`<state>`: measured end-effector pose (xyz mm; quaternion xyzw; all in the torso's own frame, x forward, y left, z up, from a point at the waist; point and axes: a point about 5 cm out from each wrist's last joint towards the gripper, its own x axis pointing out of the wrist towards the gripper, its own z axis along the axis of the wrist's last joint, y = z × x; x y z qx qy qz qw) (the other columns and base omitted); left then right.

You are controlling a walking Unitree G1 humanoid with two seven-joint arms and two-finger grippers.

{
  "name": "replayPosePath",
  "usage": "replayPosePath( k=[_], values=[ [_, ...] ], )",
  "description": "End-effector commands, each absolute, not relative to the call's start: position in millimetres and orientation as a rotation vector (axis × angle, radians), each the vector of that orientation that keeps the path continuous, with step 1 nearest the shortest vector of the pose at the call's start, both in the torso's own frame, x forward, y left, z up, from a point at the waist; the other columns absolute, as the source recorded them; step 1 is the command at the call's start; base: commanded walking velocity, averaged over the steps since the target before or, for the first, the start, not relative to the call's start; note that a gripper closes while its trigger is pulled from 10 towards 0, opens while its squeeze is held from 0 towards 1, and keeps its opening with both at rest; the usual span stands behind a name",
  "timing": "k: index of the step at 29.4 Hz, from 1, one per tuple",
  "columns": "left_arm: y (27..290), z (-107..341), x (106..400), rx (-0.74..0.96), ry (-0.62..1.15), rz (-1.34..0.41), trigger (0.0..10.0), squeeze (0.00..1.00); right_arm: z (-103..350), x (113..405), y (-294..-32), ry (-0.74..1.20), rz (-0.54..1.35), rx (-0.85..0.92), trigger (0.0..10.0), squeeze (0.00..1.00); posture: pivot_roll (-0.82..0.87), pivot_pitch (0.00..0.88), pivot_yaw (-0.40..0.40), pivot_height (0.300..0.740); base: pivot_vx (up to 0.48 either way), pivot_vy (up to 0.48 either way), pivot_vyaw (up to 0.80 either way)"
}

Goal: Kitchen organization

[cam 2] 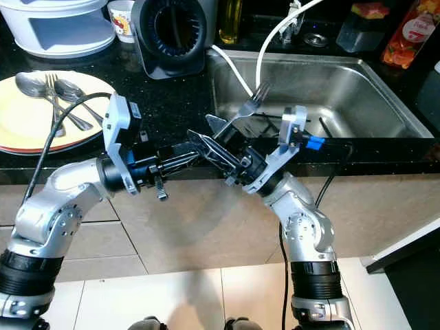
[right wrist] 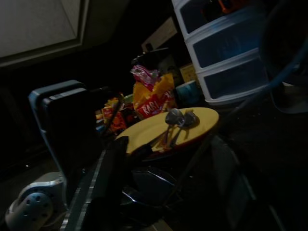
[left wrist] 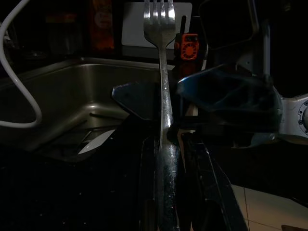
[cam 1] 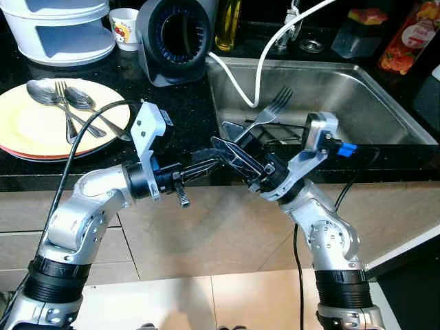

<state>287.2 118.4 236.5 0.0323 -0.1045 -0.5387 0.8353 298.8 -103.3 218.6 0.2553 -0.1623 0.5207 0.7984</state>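
Two claws meet in front of the black counter (cam 1: 179, 110), at the sink (cam 1: 330, 89) edge. The right claw (cam 1: 237, 155) is open around the fork (cam 1: 271, 106), tines pointing up over the sink. The left claw (cam 1: 206, 163) grips the same fork's handle. On the yellow plate (cam 1: 27, 127) lie two spoons (cam 1: 75, 100) and another fork (cam 1: 67, 110).

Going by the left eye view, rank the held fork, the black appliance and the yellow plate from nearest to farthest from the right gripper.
1. Fork, between the right gripper's open fingers, over the sink's near edge.
2. Black appliance, behind on the counter.
3. Yellow plate, far left.
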Motion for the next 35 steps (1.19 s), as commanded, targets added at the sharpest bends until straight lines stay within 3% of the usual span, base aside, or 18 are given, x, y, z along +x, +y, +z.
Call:
replayPosePath(
  k=[1,21,24,25,26,28,35],
  values=[
    [119.3,232.6,287.7,0.088,-0.209,-1.134,0.0,0.00,217.9,299.5,-103.8,-0.345,1.108,0.539,0.0,0.00,0.13,0.097,-0.055,0.740,0.000,0.000,0.00],
    [125.1,235.5,291.5,0.056,-0.243,-1.087,0.0,0.00,226.0,310.9,-107.8,-0.388,0.998,0.572,0.0,0.00,0.13,0.096,-0.056,0.740,0.000,0.000,0.00],
    [125.2,236.7,291.5,0.039,-0.257,-1.080,0.4,0.00,227.5,312.2,-107.4,-0.392,0.993,0.575,0.0,0.00,0.13,0.095,-0.058,0.740,0.000,0.000,0.00],
    [125.7,238.0,291.9,0.028,-0.269,-1.067,6.7,0.00,228.3,312.9,-106.9,-0.394,0.993,0.574,0.0,0.00,0.13,0.094,-0.059,0.740,0.000,0.000,0.00],
    [126.2,239.8,292.2,0.010,-0.282,-1.058,10.0,0.16,229.4,313.9,-105.9,-0.396,0.992,0.574,0.0,0.00,0.14,0.092,-0.061,0.740,0.000,0.000,0.00],
    [127.2,242.9,291.6,-0.024,-0.303,-1.047,10.0,1.00,231.7,315.8,-104.1,-0.400,0.988,0.577,0.0,0.00,0.14,0.096,-0.062,0.740,0.000,0.000,0.00],
    [130.7,250.5,287.5,-0.091,-0.351,-1.045,10.0,1.00,234.1,322.4,-102.8,-0.403,0.951,0.577,0.0,0.00,0.15,0.103,-0.065,0.740,0.000,0.000,0.00]
  ],
)
